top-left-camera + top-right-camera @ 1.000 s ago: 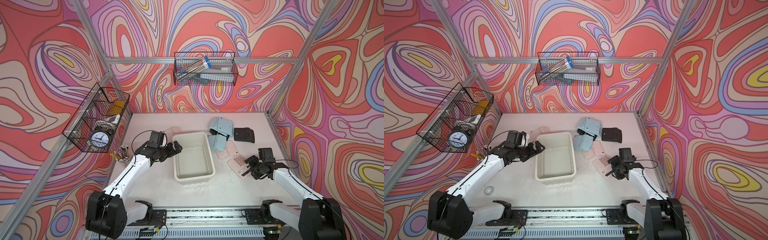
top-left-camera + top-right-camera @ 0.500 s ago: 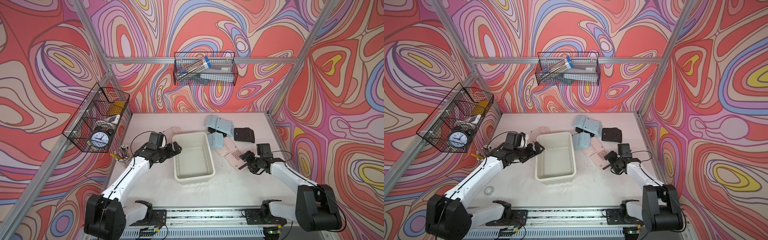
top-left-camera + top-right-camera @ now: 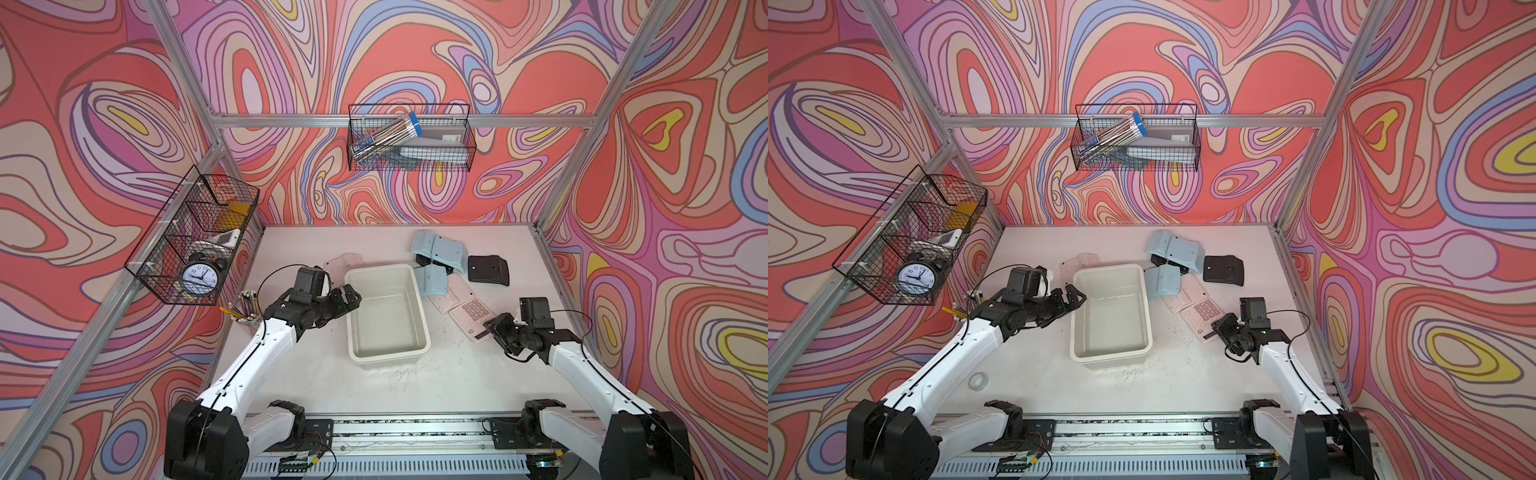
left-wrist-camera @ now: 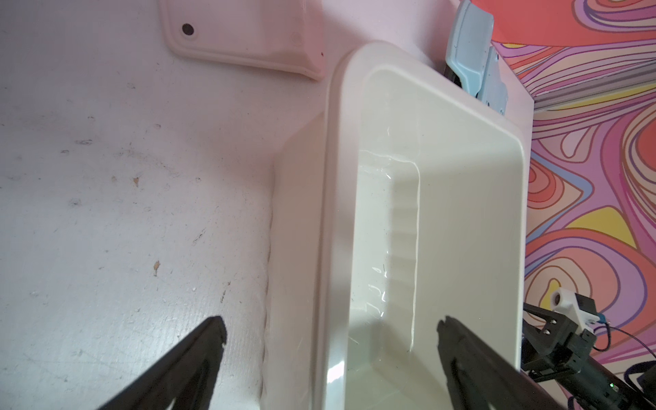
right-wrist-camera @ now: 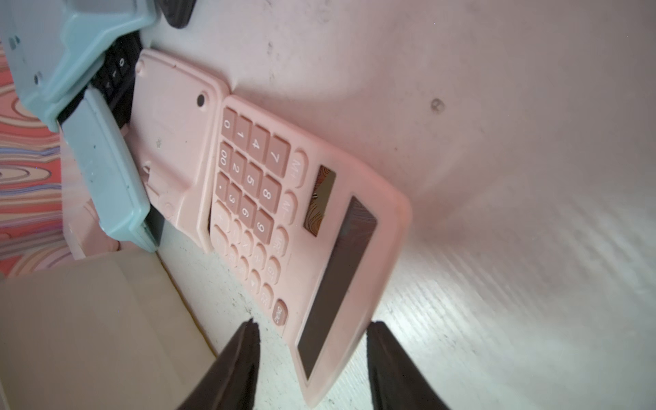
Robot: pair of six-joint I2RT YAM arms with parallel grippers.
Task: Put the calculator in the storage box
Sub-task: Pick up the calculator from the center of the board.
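Note:
The pink calculator lies keys up on the table, right of the cream-white storage box. My right gripper straddles its display end. One finger is at the calculator's edge and a gap shows at the other finger, so the gripper is open. My left gripper is wide open over the box's left rim, one finger outside and one inside. Nothing lies in the box.
Behind the pink calculator lie two blue calculators, a black one and a face-down pink one. Another pale one lies behind the box. A pencil cup stands at left. Wire baskets hang on the walls.
My right gripper pushed in toward the calculators, then drew back to the front right. Its jaws have narrowed around the pink calculator's display end. The left arm has barely moved.

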